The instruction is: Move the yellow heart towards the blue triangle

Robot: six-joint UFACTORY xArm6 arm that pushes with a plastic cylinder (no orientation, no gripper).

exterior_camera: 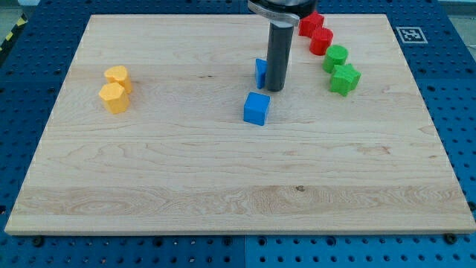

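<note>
Two yellow blocks sit close together at the view's left: the upper one (117,76) looks like the heart, and the lower one (114,97) is a many-sided block. A small blue block (260,71), the triangle as far as I can tell, sits near the board's top middle, partly hidden by my rod. My tip (275,89) rests on the board just right of that blue block and above-right of a blue cube (256,109). The tip is far to the right of both yellow blocks.
Two red blocks (312,24) (321,40) sit at the view's top right. A round green block (335,57) and a green star (345,78) sit just below them. The wooden board (223,193) lies on a blue perforated table.
</note>
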